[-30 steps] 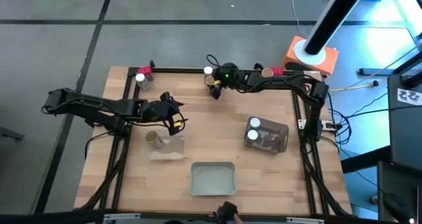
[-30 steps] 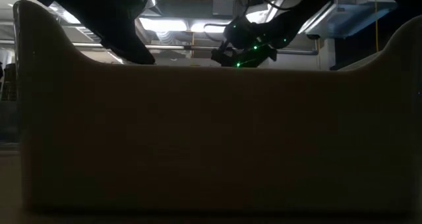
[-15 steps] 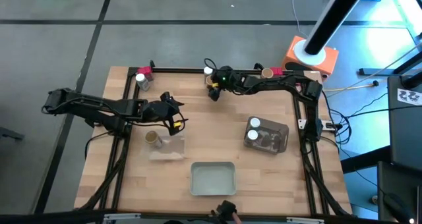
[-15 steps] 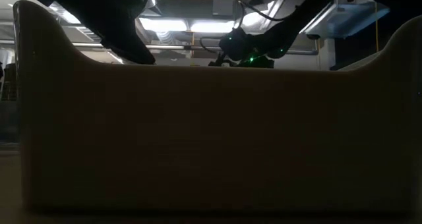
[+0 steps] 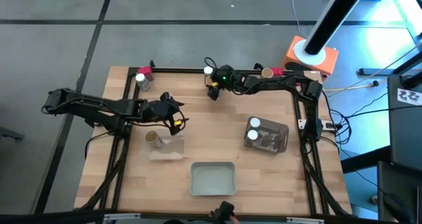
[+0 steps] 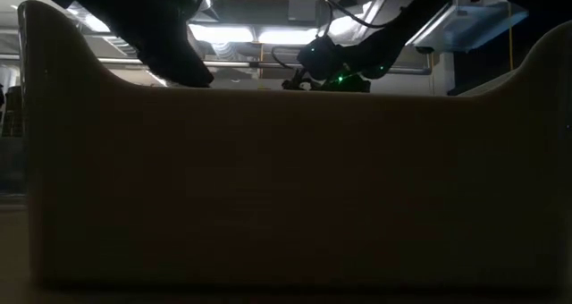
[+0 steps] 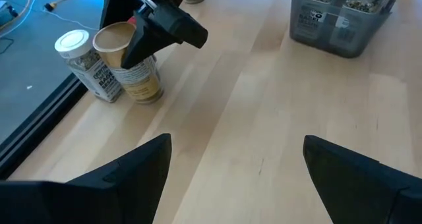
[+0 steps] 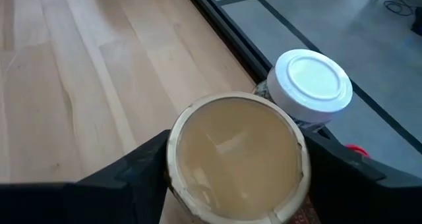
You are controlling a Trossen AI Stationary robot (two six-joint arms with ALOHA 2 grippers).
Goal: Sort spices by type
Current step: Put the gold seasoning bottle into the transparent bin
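Toppling is risked: the cork-coloured cylinder (image 8: 236, 159), gripped by the right end effector (image 8: 234, 168), touches a white-lidded jar (image 8: 310, 85) at upper right.

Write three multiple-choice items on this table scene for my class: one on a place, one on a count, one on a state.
1. Where is the right gripper?
A. At the table's far edge, around a tan cork-coloured cylinder
B. Over the pale empty tray
C. Off the table

2. How many clear jars with white lids stand in the grey clear tray?
A. None
B. Two
C. Five

3. How is the left gripper?
A. Shut on a red packet
B. Open and holding nothing
C. Shut on a jar

Key: 1 A, since the right wrist view shows its fingers either side of the tan cork-coloured cylinder, beside a clear jar with a white lid. 2 B, since the high view shows two white lids there. 3 B, since the left wrist view shows bare wood between its spread fingers.
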